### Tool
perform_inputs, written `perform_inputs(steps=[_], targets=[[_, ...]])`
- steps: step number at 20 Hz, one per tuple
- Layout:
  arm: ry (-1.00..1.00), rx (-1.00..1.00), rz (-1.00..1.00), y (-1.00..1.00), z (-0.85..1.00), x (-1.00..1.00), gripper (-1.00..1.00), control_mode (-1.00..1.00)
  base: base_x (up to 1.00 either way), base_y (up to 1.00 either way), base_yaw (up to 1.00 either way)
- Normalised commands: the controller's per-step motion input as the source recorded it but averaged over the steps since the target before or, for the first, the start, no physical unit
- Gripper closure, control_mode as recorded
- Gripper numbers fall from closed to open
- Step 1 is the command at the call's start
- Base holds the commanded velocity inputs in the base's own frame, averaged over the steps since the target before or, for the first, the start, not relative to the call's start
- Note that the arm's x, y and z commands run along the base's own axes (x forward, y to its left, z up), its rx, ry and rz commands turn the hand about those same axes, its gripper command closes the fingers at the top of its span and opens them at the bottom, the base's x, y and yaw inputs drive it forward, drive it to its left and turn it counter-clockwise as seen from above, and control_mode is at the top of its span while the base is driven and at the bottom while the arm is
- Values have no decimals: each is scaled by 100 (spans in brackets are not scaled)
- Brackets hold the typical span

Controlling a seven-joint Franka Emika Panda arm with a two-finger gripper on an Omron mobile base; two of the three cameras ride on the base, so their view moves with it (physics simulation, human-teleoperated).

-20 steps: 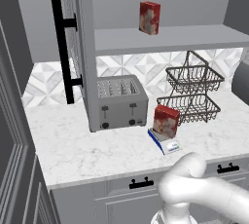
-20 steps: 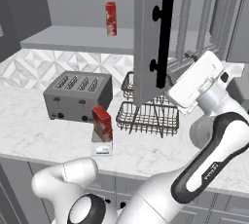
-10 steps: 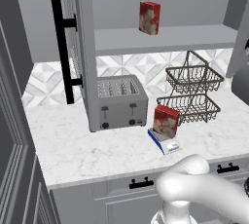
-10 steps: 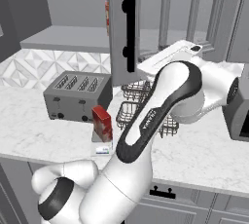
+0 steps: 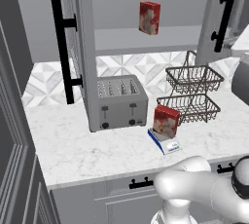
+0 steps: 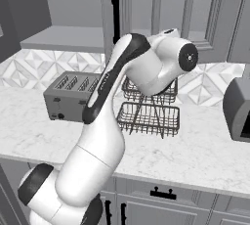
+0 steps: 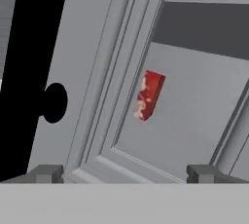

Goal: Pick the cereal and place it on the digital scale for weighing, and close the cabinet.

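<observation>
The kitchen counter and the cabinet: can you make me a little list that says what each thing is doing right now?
cereal on scale: red box stands upright on the digital scale
other red box: upright on the cabinet shelf
cabinet: both doors open, left door, right door
gripper: open, holding nothing, up close to the right door's paned front beside its black handle
toaster: on the counter, left of the scale
wire baskets: two tiers, behind the scale

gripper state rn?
Gripper: open, jaws wide apart, holding nothing; it faces the cabinet door beside the black handle.
</observation>
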Motion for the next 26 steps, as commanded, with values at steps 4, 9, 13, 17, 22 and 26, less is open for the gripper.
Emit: perform_inputs(steps=[4,9,13,17,22,26], targets=[[7,-4,-5,94,-28,100,-100,-100,0,0,0],[0,-1,0,70,-25,99,-100,-100,0,0,0],[0,-3,-1,29,-25,74,-100,-100,0,0,0],[-3,0,0,2,-14,61,-100,-100,0,0,0],[-16,0,0,0,-21,18,-100,-100,0,0,0],[-28,0,0,0,-56,-98,-100,-100,0,0,0]])
